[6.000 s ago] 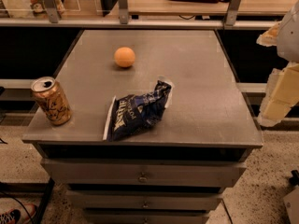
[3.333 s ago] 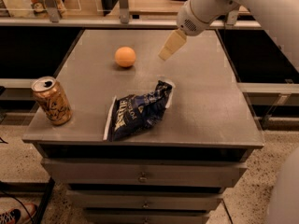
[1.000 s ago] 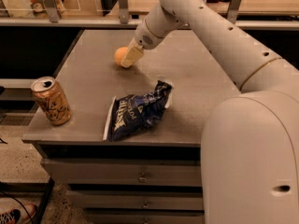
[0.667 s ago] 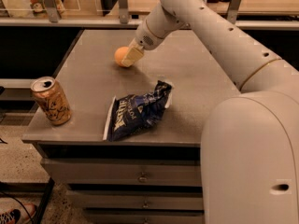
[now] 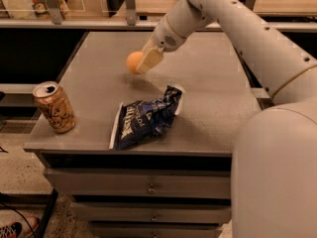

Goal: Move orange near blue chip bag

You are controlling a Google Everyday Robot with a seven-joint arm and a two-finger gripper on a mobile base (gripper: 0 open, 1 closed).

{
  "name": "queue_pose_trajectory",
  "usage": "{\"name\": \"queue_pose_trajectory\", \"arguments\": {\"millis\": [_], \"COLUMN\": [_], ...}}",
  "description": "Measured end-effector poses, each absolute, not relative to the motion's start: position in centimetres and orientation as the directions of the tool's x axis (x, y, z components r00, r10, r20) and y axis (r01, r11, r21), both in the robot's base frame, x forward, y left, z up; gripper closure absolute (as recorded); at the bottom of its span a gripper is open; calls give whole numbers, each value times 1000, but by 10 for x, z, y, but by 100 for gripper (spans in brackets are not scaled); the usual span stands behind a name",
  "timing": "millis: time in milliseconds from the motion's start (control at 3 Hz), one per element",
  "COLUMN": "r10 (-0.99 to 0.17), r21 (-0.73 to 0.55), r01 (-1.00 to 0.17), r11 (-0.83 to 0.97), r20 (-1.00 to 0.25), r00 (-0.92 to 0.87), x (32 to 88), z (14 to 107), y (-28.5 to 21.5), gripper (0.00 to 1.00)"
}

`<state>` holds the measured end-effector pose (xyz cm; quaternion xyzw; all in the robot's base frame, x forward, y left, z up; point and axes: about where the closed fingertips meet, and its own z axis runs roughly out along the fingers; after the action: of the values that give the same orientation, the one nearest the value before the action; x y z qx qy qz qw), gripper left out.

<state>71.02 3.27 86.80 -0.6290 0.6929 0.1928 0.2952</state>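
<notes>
One gripper (image 5: pixel 144 63) is clamped on the orange (image 5: pixel 132 62), which seems to hang just above the grey table (image 5: pixel 208 83), over its own shadow. The blue chip bag (image 5: pixel 146 119) lies nearer the front, apart from it. A drink can (image 5: pixel 54 108) stands at the left edge.

My pincer (image 5: pixel 140 65) is in the upper middle of the frame, clasped on the orange (image 5: pixel 132 62). The orange is a small, round, smooth fruit, held a little above the worktop (image 5: pixel 213 83), with its shadow just below it. The blue chip bag (image 5: pixel 144 118) lies flat and crumpled lower down, near the centre. It is dark foil with white lettering and white edges, slanting from lower left to upper right, apart from the orange.
</notes>
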Motion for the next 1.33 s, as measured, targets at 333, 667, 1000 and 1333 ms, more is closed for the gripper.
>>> {"name": "queue_pose_trajectory", "arguments": {"millis": [333,667,1000,1333], "r10": [-757,-772,-798,-819], "r21": [-90,-86,-68,-70], "r01": [-993,-995,-998,-997], "r11": [82,50,11,-25], "r20": [-653,-636,-602,-571], "r00": [-3,16,32,61], "x": [680,655,638,625], "z": [875,874,861,853], "y": [19,9,11,16], "gripper": [91,85,68,44]}}
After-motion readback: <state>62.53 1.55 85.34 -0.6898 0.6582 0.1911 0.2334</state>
